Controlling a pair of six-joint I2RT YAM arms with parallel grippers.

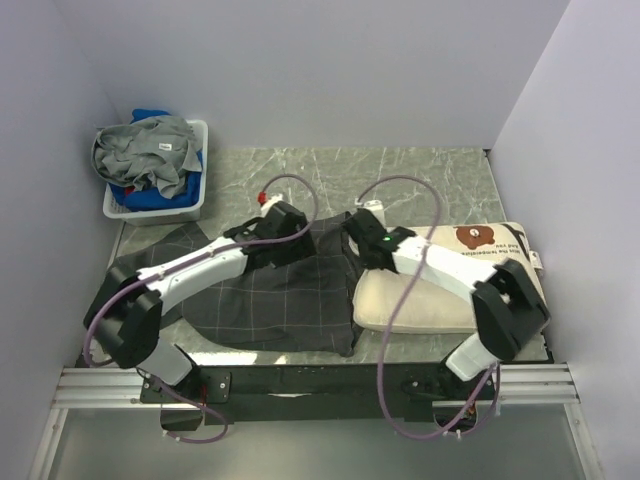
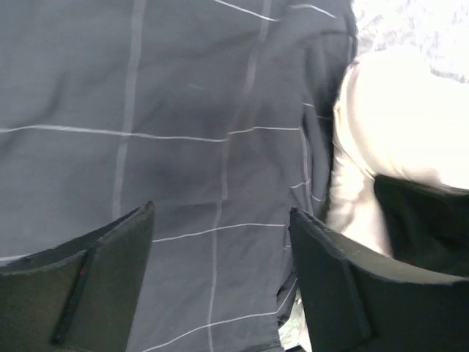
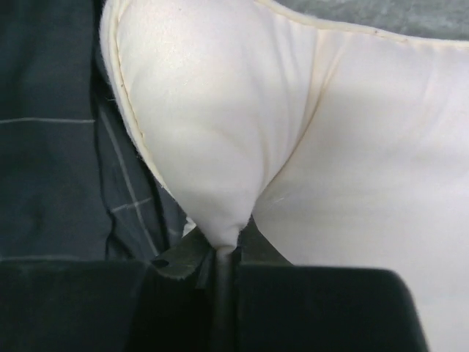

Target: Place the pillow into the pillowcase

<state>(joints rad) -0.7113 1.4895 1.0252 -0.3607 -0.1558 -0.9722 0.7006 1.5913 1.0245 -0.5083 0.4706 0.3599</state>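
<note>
The cream pillow (image 1: 440, 290) with a brown bear face lies on the right of the table, its left end beside the pillowcase's right edge. The dark grey grid-lined pillowcase (image 1: 270, 295) is spread flat at the centre left. My right gripper (image 3: 223, 253) is shut on a pinched fold of the pillow (image 3: 220, 147) at its left end. My left gripper (image 2: 220, 242) hovers open just over the pillowcase (image 2: 146, 132) near its right edge, with fabric below its fingers and nothing between them. The pillow (image 2: 396, 125) shows at the right of the left wrist view.
A white basket (image 1: 190, 205) with grey and blue clothes stands at the back left. Grey walls close in on the left, back and right. A black rail runs along the near table edge (image 1: 320, 375).
</note>
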